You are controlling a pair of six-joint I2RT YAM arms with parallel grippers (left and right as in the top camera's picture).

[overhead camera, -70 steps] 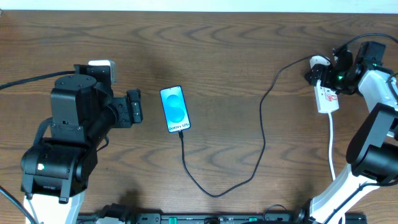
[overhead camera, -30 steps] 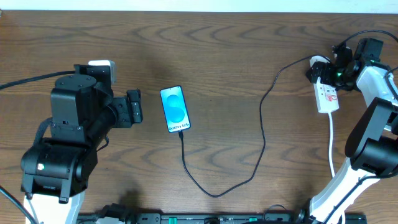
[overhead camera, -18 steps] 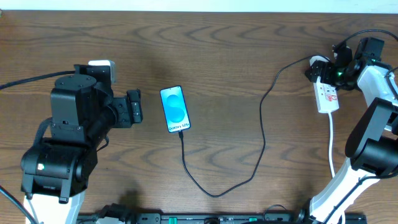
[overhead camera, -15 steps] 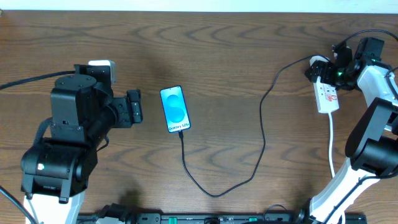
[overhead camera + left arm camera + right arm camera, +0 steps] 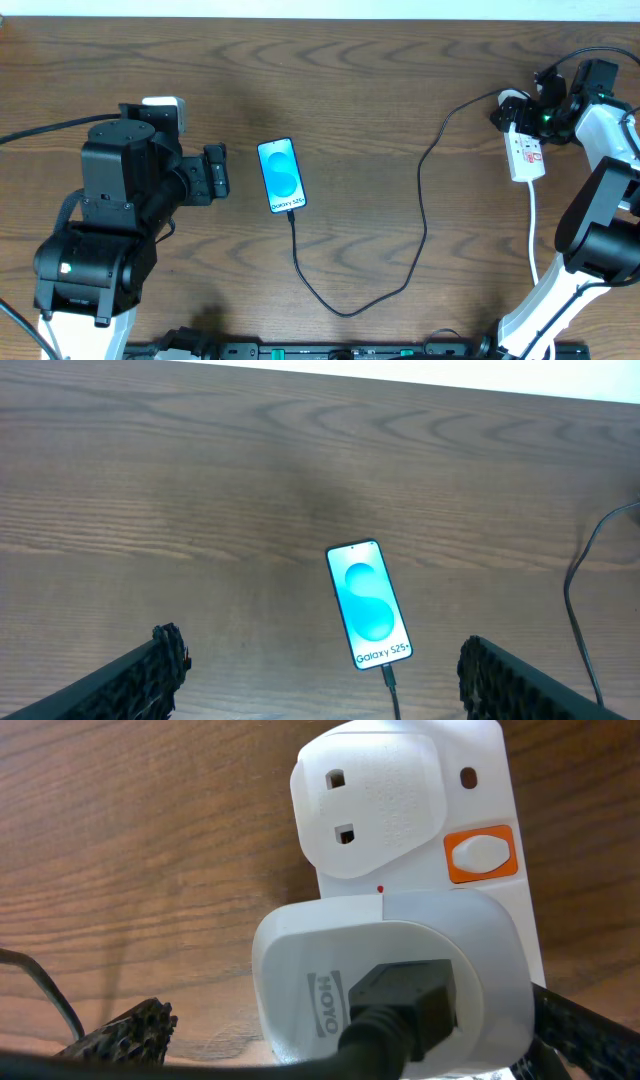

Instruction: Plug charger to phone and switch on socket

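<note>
Charger (image 5: pixel 424 220) in phone (image 5: pixel 281 175); socket (image 5: pixel 524 155) far right

Background. A dark brown wooden surface (image 5: pixel 380 90) with wavy, looping grain running along its length fills all three views. Along its far edge, in the overhead and left wrist views, lies a narrow pale strip (image 5: pixel 300 8), white to faintly blue; whether it is wall or floor cannot be told. Lighting is even and diffuse, and shadows are soft-edged. A dim darker patch (image 5: pixel 320 500) lies on the wood in the left wrist view. Close up, in the right wrist view, the grain reads reddish-brown.
</note>
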